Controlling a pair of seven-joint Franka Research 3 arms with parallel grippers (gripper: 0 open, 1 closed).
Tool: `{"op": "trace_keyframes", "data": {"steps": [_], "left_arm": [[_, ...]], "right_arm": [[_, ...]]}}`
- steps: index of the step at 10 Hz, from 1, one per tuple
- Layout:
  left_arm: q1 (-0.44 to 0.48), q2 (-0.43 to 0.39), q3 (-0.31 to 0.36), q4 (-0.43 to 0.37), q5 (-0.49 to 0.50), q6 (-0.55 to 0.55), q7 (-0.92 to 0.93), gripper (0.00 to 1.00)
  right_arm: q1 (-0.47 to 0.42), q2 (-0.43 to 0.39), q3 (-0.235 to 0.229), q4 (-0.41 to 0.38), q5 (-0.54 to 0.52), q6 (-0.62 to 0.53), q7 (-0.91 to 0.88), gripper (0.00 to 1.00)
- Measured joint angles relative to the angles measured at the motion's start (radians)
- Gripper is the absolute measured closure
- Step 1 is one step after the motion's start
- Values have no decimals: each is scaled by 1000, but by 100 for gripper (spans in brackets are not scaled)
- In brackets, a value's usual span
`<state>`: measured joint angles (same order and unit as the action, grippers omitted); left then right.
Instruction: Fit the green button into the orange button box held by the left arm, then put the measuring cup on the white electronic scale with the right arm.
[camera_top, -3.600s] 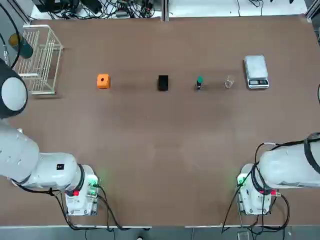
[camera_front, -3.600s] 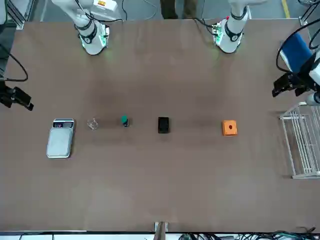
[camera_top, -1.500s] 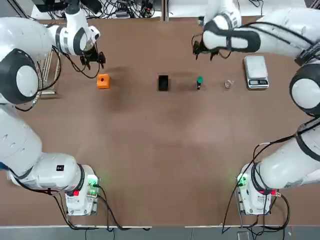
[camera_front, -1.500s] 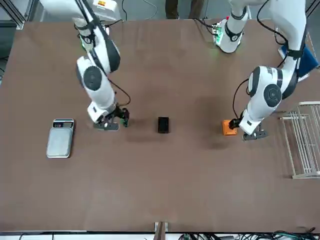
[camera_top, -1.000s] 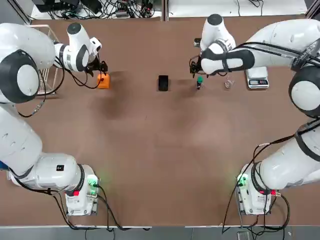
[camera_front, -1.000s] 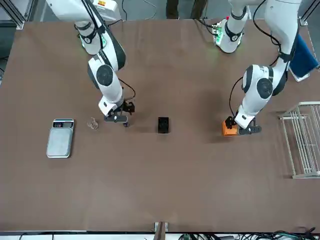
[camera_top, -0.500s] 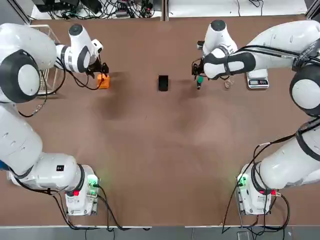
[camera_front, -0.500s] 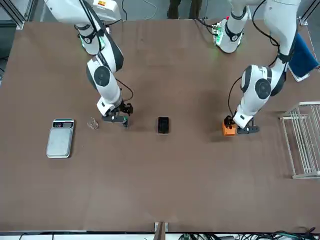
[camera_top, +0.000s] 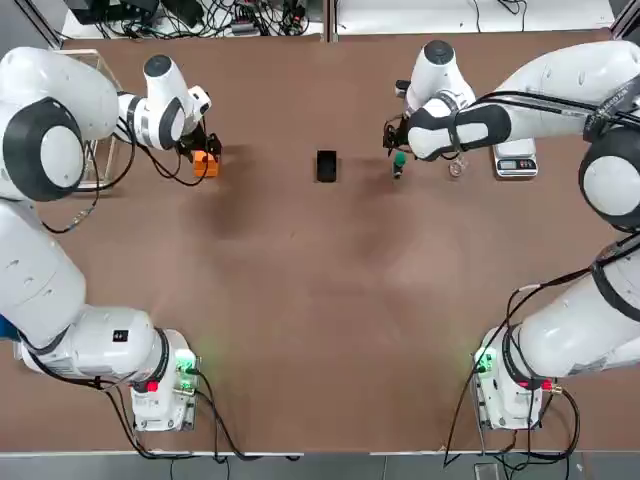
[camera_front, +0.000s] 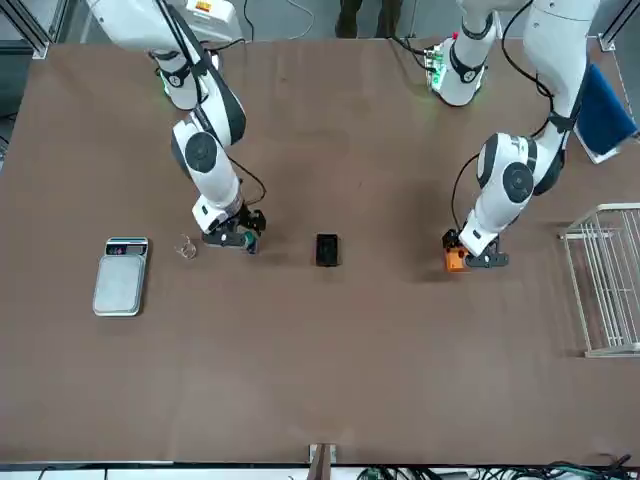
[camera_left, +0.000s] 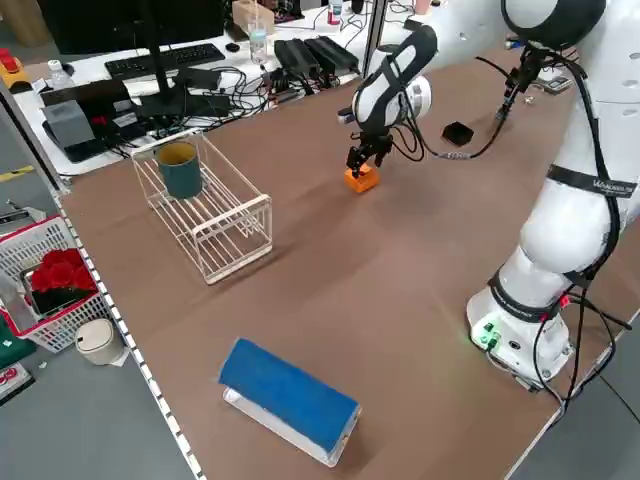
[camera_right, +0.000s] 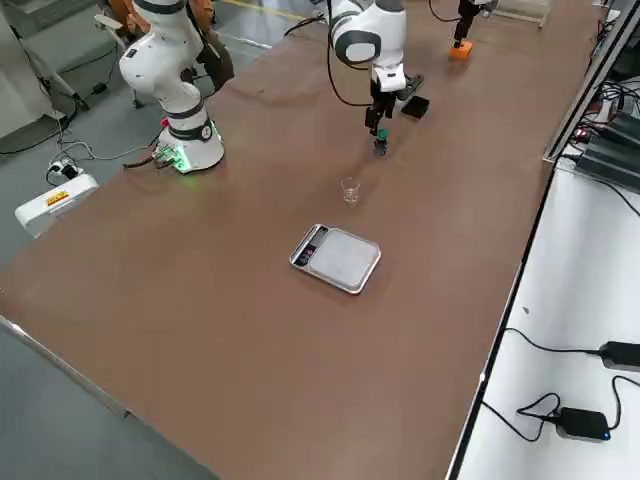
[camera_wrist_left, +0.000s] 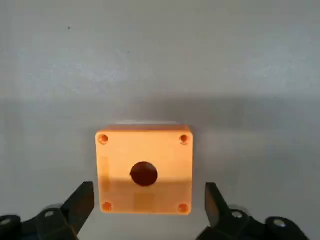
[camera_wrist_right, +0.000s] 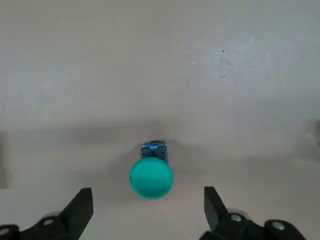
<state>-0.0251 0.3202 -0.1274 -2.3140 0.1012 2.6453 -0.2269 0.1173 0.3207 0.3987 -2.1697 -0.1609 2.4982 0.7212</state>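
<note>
Between pincer fingers (camera_wrist_right: 75, 210), upright green button (camera_wrist_right: 151, 176)

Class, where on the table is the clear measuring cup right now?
In the top view, the measuring cup stands on the table's right side, between the green button and the white scale.

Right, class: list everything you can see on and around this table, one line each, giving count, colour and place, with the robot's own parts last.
orange button box: one, orange, table's left
black block: one, black, middle
green button: one, teal-green, right of the block
measuring cup: one, clear, beside the scale
white electronic scale: one, white-silver, far right
wire rack: one, white, left edge, holding a mug
left gripper: open, astride the box
right gripper: open, over the button
</note>
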Motion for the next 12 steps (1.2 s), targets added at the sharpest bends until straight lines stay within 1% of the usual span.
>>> {"op": "trace_keyframes", "data": {"steps": [7, 9, 12], "left_arm": [[0, 8, 0, 13, 0, -4, 10, 2], [1, 9, 0, 23, 0, -8, 14, 2], [3, 20, 1, 34, 0, -11, 41, 2]], "right_arm": [[-2, 51, -5, 0, 0, 41, 11, 5], [-5, 55, -9, 0, 0, 46, 11, 7], [-5, 61, -12, 0, 0, 58, 12, 15]]}}
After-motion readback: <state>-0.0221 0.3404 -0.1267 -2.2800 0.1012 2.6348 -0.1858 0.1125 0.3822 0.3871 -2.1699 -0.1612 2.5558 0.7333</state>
